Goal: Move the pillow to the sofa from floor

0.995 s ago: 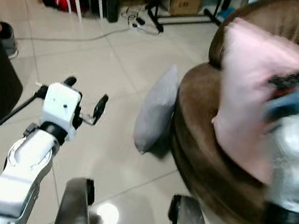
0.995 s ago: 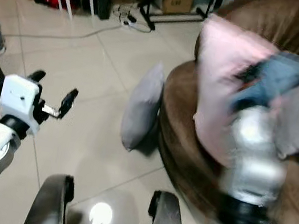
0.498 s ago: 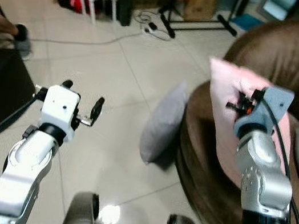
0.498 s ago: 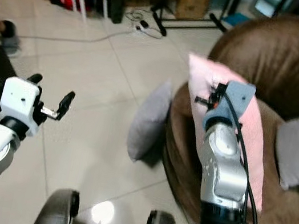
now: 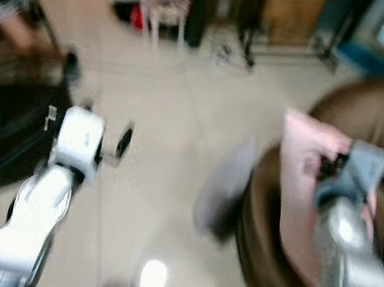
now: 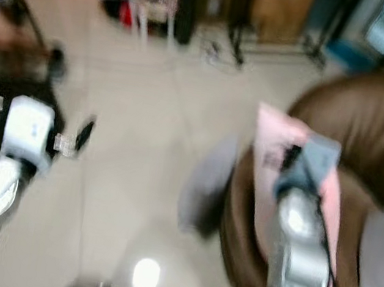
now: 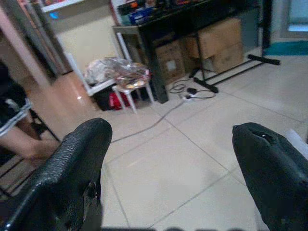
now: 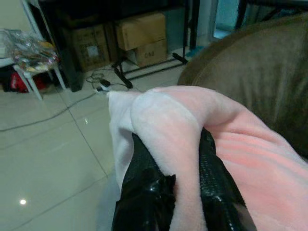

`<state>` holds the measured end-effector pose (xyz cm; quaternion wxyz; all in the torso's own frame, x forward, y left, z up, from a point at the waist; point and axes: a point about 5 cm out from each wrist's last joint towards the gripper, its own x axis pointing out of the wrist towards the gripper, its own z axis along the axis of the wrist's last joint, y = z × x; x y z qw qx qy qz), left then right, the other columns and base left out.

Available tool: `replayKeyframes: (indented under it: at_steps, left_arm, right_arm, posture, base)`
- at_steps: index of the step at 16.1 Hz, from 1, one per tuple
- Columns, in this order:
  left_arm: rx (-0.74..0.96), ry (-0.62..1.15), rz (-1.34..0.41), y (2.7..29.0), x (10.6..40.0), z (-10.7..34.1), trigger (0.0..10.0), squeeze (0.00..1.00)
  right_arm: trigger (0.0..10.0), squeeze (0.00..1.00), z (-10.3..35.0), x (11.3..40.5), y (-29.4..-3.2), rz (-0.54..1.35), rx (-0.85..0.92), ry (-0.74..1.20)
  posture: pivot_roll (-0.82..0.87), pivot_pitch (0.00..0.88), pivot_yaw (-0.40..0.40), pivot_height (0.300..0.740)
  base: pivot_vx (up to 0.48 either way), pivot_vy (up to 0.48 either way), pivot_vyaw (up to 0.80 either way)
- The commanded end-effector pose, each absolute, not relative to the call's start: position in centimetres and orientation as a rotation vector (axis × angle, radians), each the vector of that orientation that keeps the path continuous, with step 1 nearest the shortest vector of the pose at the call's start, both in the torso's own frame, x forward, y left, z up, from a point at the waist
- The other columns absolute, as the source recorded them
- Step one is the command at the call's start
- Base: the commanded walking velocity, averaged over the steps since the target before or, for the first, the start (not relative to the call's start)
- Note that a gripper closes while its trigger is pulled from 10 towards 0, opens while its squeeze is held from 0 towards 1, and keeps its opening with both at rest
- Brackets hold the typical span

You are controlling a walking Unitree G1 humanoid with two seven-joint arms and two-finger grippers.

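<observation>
A pink pillow (image 5: 298, 177) stands upright over the seat of the brown sofa (image 5: 376, 109), and my right gripper (image 8: 175, 192) is shut on a fold of its edge, as the right wrist view shows close up. My right arm reaches up at the right of the eye views. A grey pillow (image 5: 223, 186) leans on the floor against the sofa's front. My left gripper (image 5: 99, 143) is held up at the left over the tiles, open, with nothing between its fingers (image 7: 79, 159). Both eye views are blurred.
A person's legs and a dark seat (image 5: 8, 44) are at the far left. Further back stand a small white table (image 7: 127, 86), cardboard boxes (image 7: 216, 43), a black stand and cables on the tiled floor (image 5: 173, 125).
The whole picture has shifted and blurred, so the camera has moved. The right gripper keeps hold of the pink pillow at the sofa; the left gripper has risen.
</observation>
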<state>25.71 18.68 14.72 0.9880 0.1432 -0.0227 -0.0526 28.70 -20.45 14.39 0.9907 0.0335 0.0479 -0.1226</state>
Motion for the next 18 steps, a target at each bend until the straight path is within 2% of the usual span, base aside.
replayKeyframes:
  at_steps: [1, 7, 12, 13, 18]
  left_arm:
    - [0.300, -0.051, -0.106, 18.7, 25.9, 14.8, 10.0, 0.00]
    - [0.315, -0.080, -0.134, 18.2, 26.7, 15.8, 10.0, 0.00]
    - [0.317, -0.064, -0.172, 17.9, 27.4, 15.4, 10.0, 0.00]
    - [0.315, -0.049, -0.198, 17.6, 27.8, 14.8, 10.0, 0.00]
    - [0.294, -0.054, -0.277, 15.3, 28.6, 14.1, 10.0, 0.00]
  right_arm:
    - [10.0, 0.00, 15.9, 28.5, -20.1, -0.221, 0.081, 0.032]
    - [10.0, 0.00, 20.2, 28.1, -19.5, -0.215, 0.210, -0.137]
    - [10.0, 0.00, 17.2, 26.5, -19.0, -0.233, 0.159, -0.029]
    - [10.0, 0.00, 16.5, 25.7, -19.2, -0.265, 0.116, 0.008]
    - [10.0, 0.00, 16.6, 23.5, -20.8, -0.351, 0.078, 0.016]
  posture:
    - [-0.06, 0.000, 0.028, 0.740]
    - [-0.07, 0.000, 0.052, 0.740]
    - [-0.10, 0.000, 0.113, 0.740]
    - [-0.15, 0.000, 0.151, 0.740]
    - [-0.24, 0.000, 0.180, 0.740]
  base:
    - [0.000, 0.000, 0.00]
    - [0.000, 0.000, 0.00]
    - [0.000, 0.000, 0.00]
    - [0.000, 0.000, 0.00]
    - [0.000, 0.000, 0.00]
